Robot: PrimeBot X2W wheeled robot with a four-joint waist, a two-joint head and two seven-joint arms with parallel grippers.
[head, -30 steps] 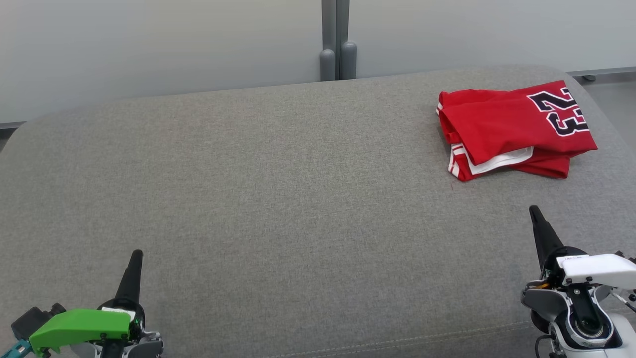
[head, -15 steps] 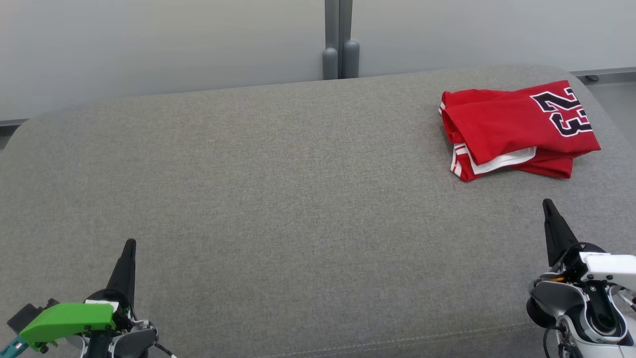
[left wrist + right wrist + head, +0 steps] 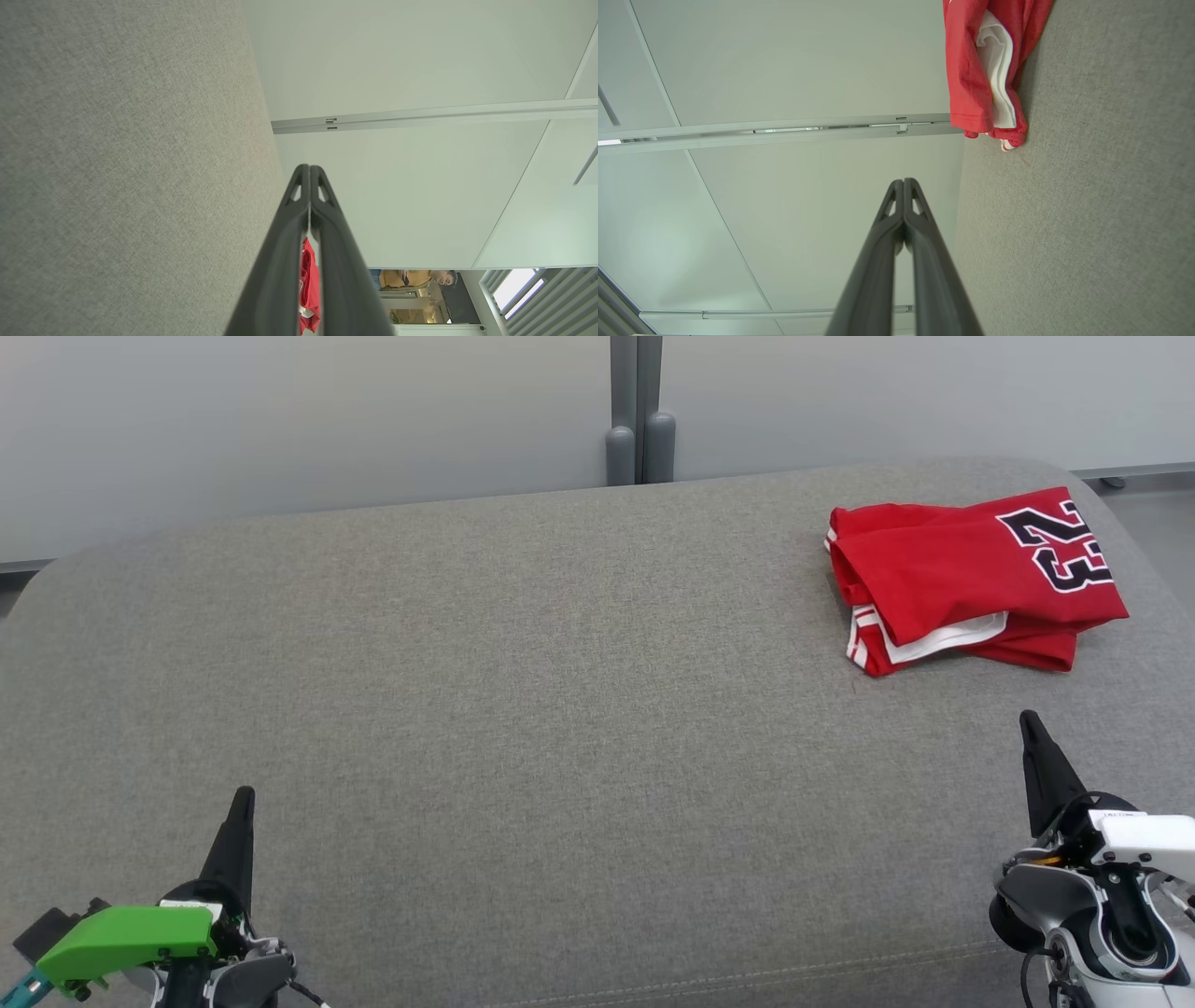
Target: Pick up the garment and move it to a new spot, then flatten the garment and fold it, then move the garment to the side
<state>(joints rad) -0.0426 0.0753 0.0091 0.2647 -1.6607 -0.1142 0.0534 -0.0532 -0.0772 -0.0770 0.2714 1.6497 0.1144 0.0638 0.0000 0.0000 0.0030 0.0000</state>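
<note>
Bright, even, diffuse light; soft faint shadows; sharp focus; wrist views bend lines.

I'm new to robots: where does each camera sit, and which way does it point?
Head view: on the robot's head, facing forward and down over the grey cushion to the folded red jersey at far right; left gripper and right gripper, both shut, rise from the bottom corners.
Left wrist view: on the left wrist, facing along that gripper, cushion beside it, pale wall ahead.
Right wrist view: on the right wrist, facing along that gripper, jersey ahead on the cushion.
Shared: all three see the jersey and cushion.
</note>
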